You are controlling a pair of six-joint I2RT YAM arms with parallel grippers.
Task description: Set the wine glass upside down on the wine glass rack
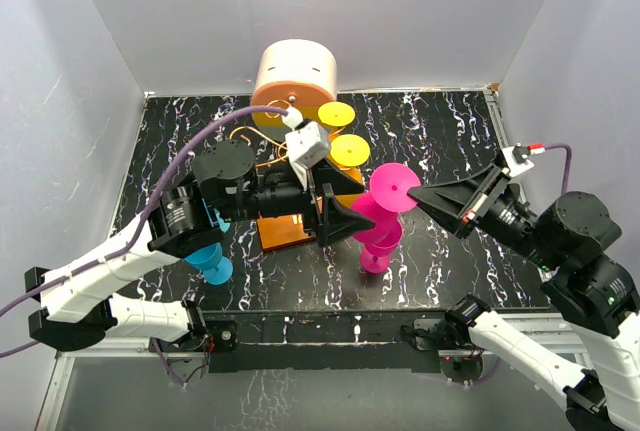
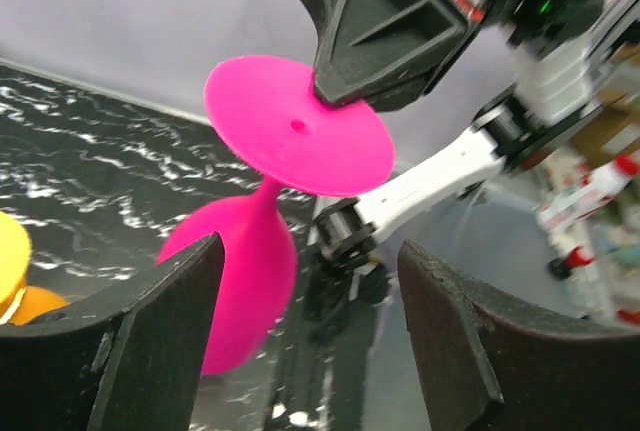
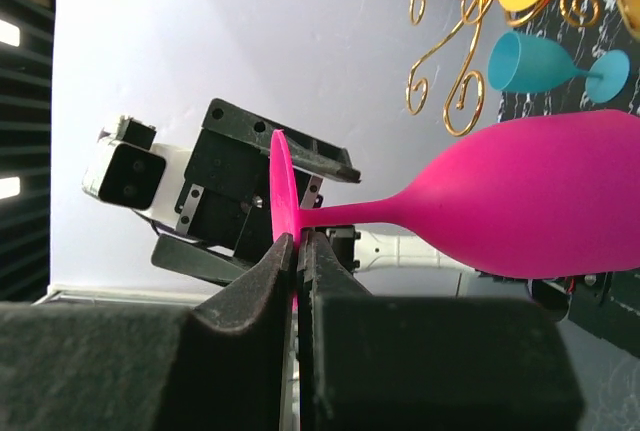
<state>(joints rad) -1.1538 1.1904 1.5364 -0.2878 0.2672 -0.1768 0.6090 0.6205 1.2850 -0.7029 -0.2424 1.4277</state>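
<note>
The pink wine glass [image 1: 395,191] hangs tilted, foot disc up and bowl [image 1: 378,238] down, right of the rack. My right gripper [image 1: 420,195] is shut on the rim of the foot disc [image 3: 283,186]; the stem and bowl [image 3: 540,201] stretch right in the right wrist view. My left gripper [image 1: 348,206] is open and empty just left of the glass; the bowl [image 2: 240,281] shows past its left finger [image 2: 150,341]. The wine glass rack [image 1: 282,231], gold wire on an orange base, stands behind the left gripper; its scrolls [image 3: 450,81] show in the right wrist view.
Two yellow glasses [image 1: 350,149] hang upside down on the rack. A cream-and-orange cylinder [image 1: 295,76] stands at the back. A blue glass [image 1: 210,261] stands on the table under the left arm. White walls enclose the black marbled table [image 1: 450,131].
</note>
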